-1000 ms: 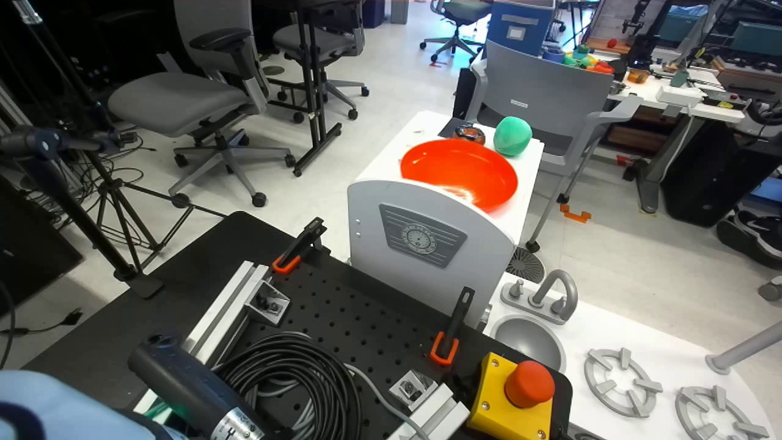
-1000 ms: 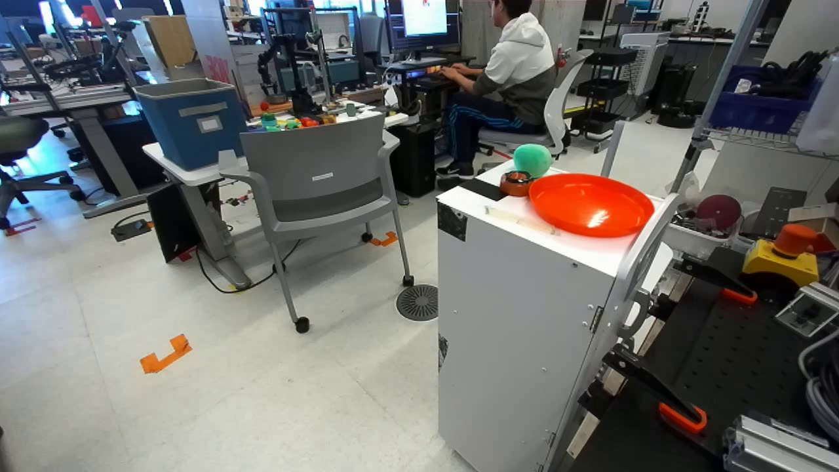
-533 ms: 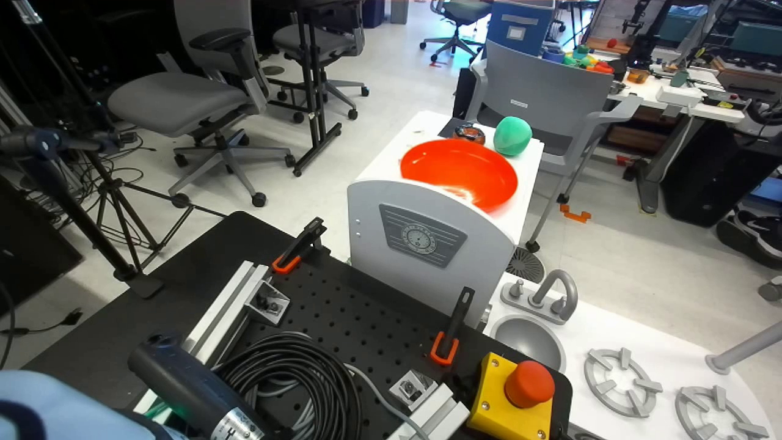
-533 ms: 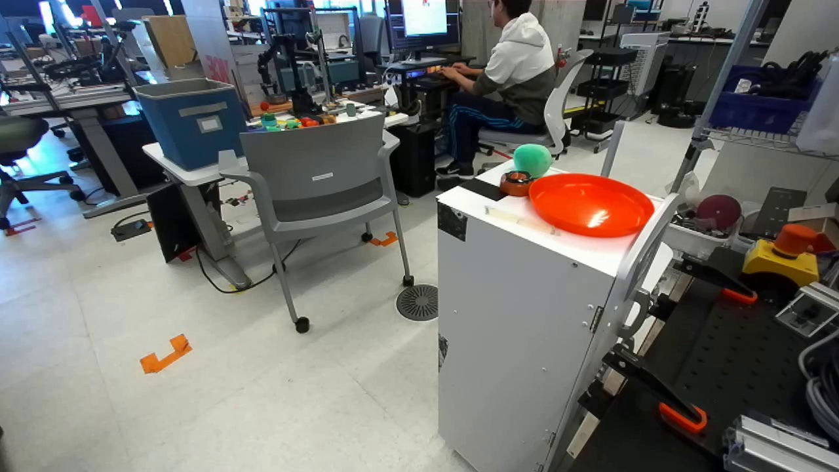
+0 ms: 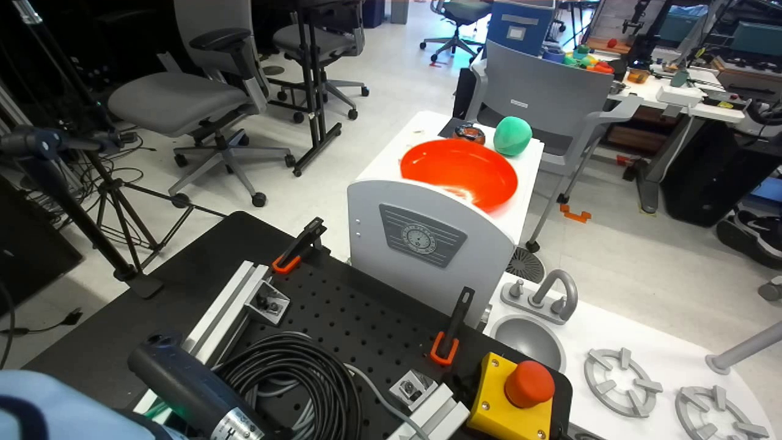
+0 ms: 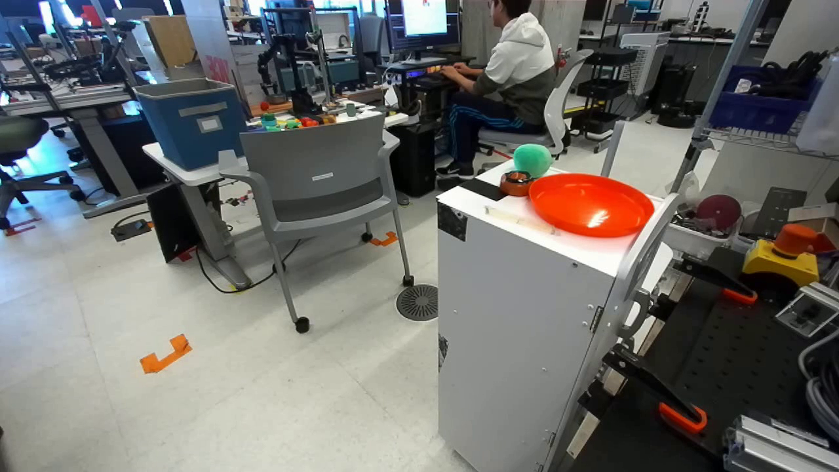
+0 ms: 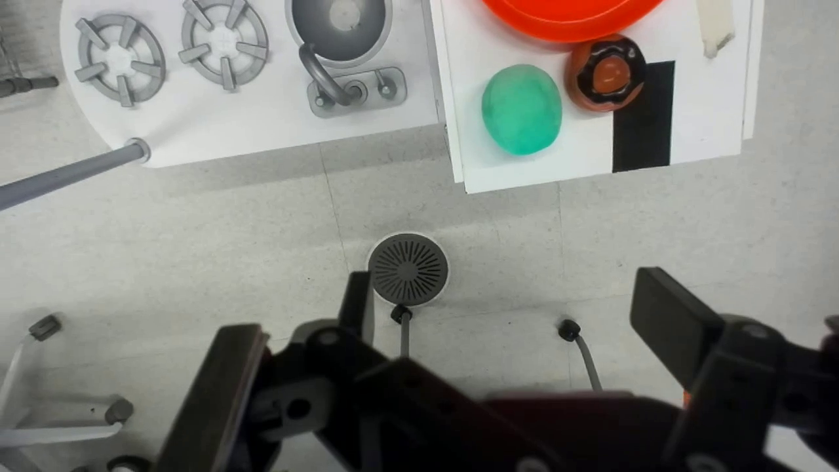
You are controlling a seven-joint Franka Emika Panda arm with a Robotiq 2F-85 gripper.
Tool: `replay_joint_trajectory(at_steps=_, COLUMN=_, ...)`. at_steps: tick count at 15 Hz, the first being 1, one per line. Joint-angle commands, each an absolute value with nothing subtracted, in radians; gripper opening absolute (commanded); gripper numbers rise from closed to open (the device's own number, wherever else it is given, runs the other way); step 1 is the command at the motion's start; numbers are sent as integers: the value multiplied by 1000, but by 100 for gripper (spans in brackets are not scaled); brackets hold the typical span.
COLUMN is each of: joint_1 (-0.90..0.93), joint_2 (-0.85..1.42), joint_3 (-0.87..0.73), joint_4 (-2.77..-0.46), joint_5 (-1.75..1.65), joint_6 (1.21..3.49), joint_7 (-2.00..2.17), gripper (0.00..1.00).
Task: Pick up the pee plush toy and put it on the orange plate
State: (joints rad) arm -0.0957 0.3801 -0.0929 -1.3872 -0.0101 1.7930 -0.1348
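Green plush ball [image 7: 522, 109] near a corner of the cabinet top [image 7: 505, 169]; jaws spread

In both exterior views the ball is shown resting on the cabinet top, toward the end opposite the dial panel [image 5: 431, 253]. From the wrist it is seen near the corner where that end's edge meets the edge beside the sink counter [image 7: 229, 124]. The orange plate [image 5: 458, 165] is set nearer the panel, by which part of its rim is hidden in an exterior view. A gap is seen between ball and plate. A doughnut-like toy [image 7: 606, 72] is placed just beside the ball and close to the plate; whether the plate is touched cannot be told. By it a black patch [image 7: 645, 134] at the end edge is partly covered.

The gripper [image 7: 508, 295] is seen with jaws spread wide; floor [image 7: 511, 242] and 2 chair legs [image 7: 585, 360] are visible between them. A sink [image 7: 311, 19], a faucet [image 7: 323, 75] and 2 burner rings [image 7: 227, 75] are carried by the sink counter.
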Motion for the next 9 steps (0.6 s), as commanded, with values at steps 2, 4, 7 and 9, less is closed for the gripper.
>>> replay_joint_trajectory(at_steps=2, joint_1=-81, joint_2=378, joint_3=-75, joint_4=-1398, joint_5=-63, joint_6=1787, joint_7=-151, gripper=100)
replay_joint_trajectory(at_steps=4, joint_1=-79, joint_2=378, joint_3=-70, joint_4=-1399, joint_5=-65, joint_6=1788, joint_7=-162, gripper=100)
replay_joint_trajectory(at_steps=7, joint_1=-87, joint_2=379, joint_3=-57, joint_4=-1393, joint_5=-39, joint_6=1779, joint_7=-195, gripper=100)
replay_joint_trajectory(at_steps=9, joint_1=-96, joint_2=380, joint_3=-48, joint_4=-1389, joint_5=-11, joint_6=1776, joint_7=-217, gripper=100)
